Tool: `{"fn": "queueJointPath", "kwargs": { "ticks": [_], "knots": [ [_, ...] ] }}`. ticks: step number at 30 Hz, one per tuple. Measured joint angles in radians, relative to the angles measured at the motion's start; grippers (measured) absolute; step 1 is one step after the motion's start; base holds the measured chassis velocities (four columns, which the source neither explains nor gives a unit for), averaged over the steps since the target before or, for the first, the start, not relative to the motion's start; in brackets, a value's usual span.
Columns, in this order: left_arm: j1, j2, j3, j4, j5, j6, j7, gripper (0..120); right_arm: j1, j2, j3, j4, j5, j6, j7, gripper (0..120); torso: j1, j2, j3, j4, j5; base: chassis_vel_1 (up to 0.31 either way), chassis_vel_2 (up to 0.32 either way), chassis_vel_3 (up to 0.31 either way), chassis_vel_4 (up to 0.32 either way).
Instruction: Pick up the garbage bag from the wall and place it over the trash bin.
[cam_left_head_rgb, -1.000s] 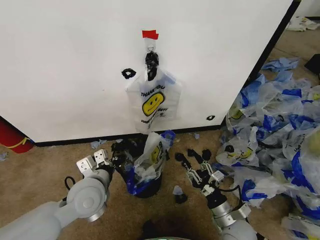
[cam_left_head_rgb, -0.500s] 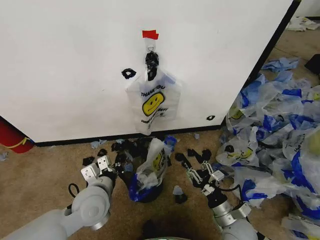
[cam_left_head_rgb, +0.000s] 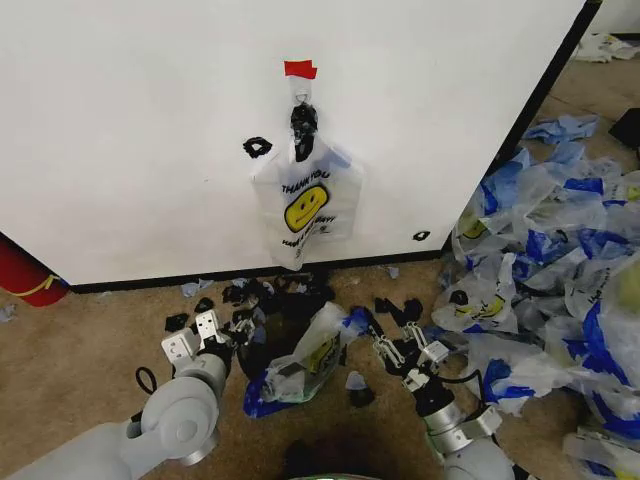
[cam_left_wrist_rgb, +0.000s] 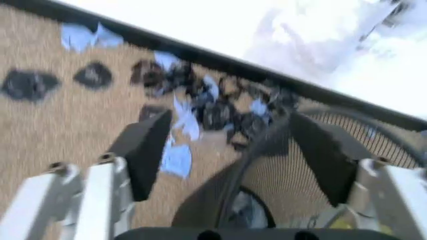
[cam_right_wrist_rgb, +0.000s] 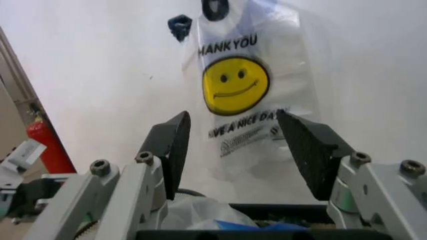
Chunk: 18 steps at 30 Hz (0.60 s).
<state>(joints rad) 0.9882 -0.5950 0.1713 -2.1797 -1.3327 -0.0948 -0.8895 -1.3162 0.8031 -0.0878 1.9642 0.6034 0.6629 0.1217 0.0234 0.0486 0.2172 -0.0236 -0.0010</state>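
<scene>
The garbage bag (cam_left_head_rgb: 306, 205) hangs flat against the wall (cam_left_head_rgb: 140, 130), under a black clip (cam_left_head_rgb: 303, 122) and a small piece of red tape (cam_left_head_rgb: 300, 69). Its yellow smiley face and black "THANK YOU" print face me, and nothing of mine touches it. Through my right wrist camera the same bag (cam_right_wrist_rgb: 252, 85) shows straight ahead on the wall, framed between my spread fingers.

Below the garbage bag, on the brown carpet (cam_left_head_rgb: 90, 340), the trash bin (cam_left_head_rgb: 268, 345) stands upright, its mouth facing up. A second smiley bag (cam_left_head_rgb: 305, 355) spills out of the trash bin onto the carpet. My left gripper (cam_left_head_rgb: 215, 335) sits low just beside the trash bin, on the side away from the spilled bag. Its fingers (cam_left_wrist_rgb: 143, 150) are spread wide and hold nothing; in the left wrist view the dark mesh rim of the trash bin (cam_left_wrist_rgb: 373, 135) lies between and beyond them.

My right gripper (cam_left_head_rgb: 385, 335) is on the other side of the trash bin, close to the spilled bag. Its fingers (cam_right_wrist_rgb: 170, 147) are partly open and empty.

Black and blue scraps (cam_left_head_rgb: 255, 295) litter the carpet between the trash bin and the wall's black base strip (cam_left_head_rgb: 180, 281). Farther to my right of the trash bin, a large heap of white and blue bags (cam_left_head_rgb: 560, 280) covers the carpet. At the wall's foot, far to my left, stands a red rounded object (cam_left_head_rgb: 25, 275).
</scene>
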Motion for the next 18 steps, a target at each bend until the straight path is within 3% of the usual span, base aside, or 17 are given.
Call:
{"fn": "queueJointPath", "kwargs": {
  "ticks": [5, 11, 15, 18],
  "knots": [
    [-0.003, 0.028, -0.025, -0.003, 0.044, -0.002, 0.032, 94, -0.010, -0.034, -0.033, 0.056, 0.013, -0.039, 0.067, 50, 0.000, 0.000, 0.000, 0.0001, 0.0001, 0.000, 0.000, 0.000, 0.000],
    [-0.032, 0.029, -0.001, 0.007, 0.043, -0.001, 0.035, 95, -0.014, -0.079, -0.105, 0.200, 0.094, -0.200, 0.301, 50, 0.000, 0.000, 0.000, 0.0000, -0.0001, 0.000, 0.000, 0.000, 0.000],
    [-0.046, 0.019, 0.026, 0.022, 0.043, -0.001, 0.042, 96, -0.004, -0.095, -0.151, 0.312, 0.172, -0.311, 0.427, 59, 0.000, 0.000, 0.000, 0.0000, -0.0001, 0.000, 0.000, 0.000, 0.000],
    [-0.054, 0.011, 0.039, 0.036, 0.046, -0.001, 0.046, 96, 0.004, -0.103, -0.188, 0.368, 0.218, -0.366, 0.494, 56, 0.000, 0.000, 0.000, 0.0000, -0.0002, 0.000, 0.000, 0.000, 0.000]
  ]
}}
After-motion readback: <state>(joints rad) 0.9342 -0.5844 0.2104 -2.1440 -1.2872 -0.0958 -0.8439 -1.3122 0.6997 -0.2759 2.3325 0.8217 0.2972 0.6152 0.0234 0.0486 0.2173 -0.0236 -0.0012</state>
